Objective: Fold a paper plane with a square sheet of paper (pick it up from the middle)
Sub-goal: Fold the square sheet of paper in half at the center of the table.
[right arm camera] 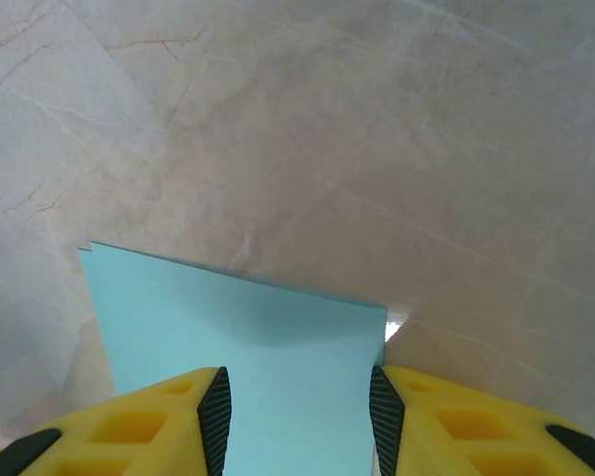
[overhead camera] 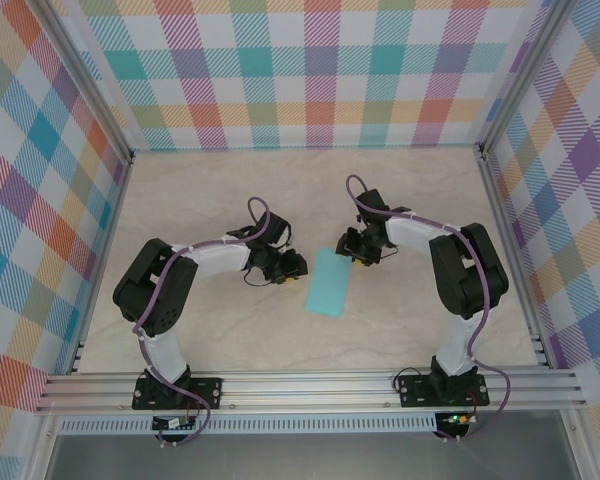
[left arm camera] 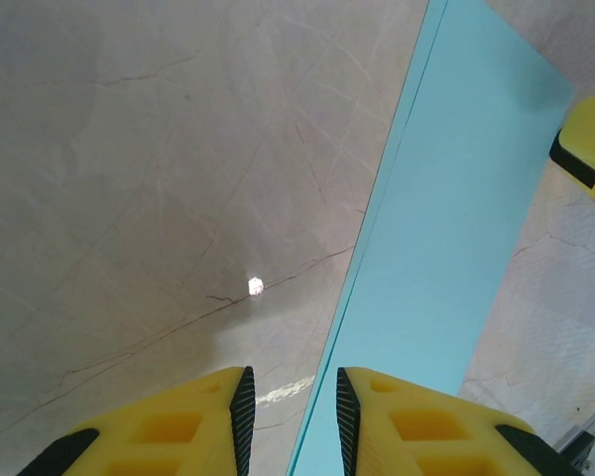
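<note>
I judge the first half-fold done: the square sheet of paper (overhead camera: 330,283) lies flat on the table (overhead camera: 410,190) as a narrow rectangle between my two arms; my left gripper (left arm camera: 290,416) hangs over its long edge, jaws a little apart and holding nothing; my right gripper (right arm camera: 297,421) is over its other long edge near a corner, jaws wider, also empty; next I would need one corner lifted while the other side pins the sheet; my right wrist view shows two slightly offset layers at the far edge, which the top view cannot resolve.
</note>
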`<state>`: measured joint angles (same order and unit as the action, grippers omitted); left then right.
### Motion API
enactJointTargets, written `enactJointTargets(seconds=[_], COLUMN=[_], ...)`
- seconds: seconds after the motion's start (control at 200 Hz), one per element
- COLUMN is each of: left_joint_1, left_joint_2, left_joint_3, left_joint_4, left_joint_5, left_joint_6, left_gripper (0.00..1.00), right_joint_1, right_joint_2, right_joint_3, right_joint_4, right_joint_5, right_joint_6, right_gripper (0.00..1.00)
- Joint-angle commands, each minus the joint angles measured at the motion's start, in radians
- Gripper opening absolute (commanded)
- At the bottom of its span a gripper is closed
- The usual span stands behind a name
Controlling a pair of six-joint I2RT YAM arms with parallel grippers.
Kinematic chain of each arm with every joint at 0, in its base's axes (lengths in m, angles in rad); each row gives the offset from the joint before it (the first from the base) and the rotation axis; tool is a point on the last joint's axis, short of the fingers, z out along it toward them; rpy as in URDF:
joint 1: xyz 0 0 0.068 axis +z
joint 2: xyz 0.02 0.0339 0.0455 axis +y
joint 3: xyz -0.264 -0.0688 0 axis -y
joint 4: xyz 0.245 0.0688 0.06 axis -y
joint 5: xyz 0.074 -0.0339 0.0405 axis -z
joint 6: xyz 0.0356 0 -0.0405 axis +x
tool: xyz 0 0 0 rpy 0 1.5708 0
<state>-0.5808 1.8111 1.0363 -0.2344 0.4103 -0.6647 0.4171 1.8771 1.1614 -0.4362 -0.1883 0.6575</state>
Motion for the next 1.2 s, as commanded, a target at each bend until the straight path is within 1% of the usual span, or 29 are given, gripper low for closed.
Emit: enactJointTargets(seconds=[0.0, 0.39, 0.505, 0.625, 0.695, 0.755, 0.815, 0.9, 0.97, 1.03, 1.095, 1.195], left_joint_1=[0.009, 0.009, 0.009, 0.009, 0.009, 0.008, 0.009, 0.009, 0.009, 0.01, 0.01, 0.01], left_joint_2=[0.013, 0.014, 0.016, 0.017, 0.022, 0.025, 0.028, 0.034, 0.036, 0.038, 0.047, 0.054], left_joint_3=[0.002, 0.006, 0.003, 0.002, 0.002, 0.002, 0.003, 0.004, 0.002, 0.002, 0.007, 0.015], left_joint_4=[-0.014, -0.017, -0.007, 0.01, 0.024, 0.038, 0.045, 0.056, 0.064, 0.07, 0.075, 0.071], left_joint_5=[0.021, 0.024, 0.036, 0.052, 0.066, 0.087, 0.094, 0.11, 0.116, 0.12, 0.133, 0.138], left_joint_6=[0.01, 0.01, 0.005, -0.005, -0.012, -0.02, -0.022, -0.028, -0.033, -0.037, -0.037, -0.037], left_gripper=[0.3, 0.31, 0.31, 0.34, 0.34, 0.34, 0.34, 0.34, 0.34, 0.34, 0.35, 0.35], right_joint_1=[0.006, 0.019, 0.019, 0.019, 0.019, 0.019, 0.019, 0.02, 0.02, 0.021, 0.021, 0.02], right_joint_2=[0.023, 0.057, 0.048, 0.009, -0.02, -0.06, -0.101, -0.166, -0.213, -0.237, -0.252, -0.269], right_joint_3=[0.021, 0.057, 0.071, 0.067, 0.067, 0.037, -0.008, -0.098, -0.17, -0.217, -0.264, -0.323], right_joint_4=[0.002, 0.008, 0.008, 0.034, -0.004, -0.01, 0.002, 0.061, 0.096, 0.111, 0.152, 0.198], right_joint_5=[-0.029, -0.09, -0.108, -0.16, -0.122, -0.091, -0.088, -0.144, -0.165, -0.169, -0.217, -0.255], right_joint_6=[0.005, -0.023, -0.046, -0.075, -0.076, -0.072, -0.059, -0.028, -0.006, 0.018, 0.04, 0.072], right_gripper=[0.44, 0.43, 0.43, 0.44, 0.44, 0.44, 0.42, 0.37, 0.34, 0.3, 0.26, 0.26])
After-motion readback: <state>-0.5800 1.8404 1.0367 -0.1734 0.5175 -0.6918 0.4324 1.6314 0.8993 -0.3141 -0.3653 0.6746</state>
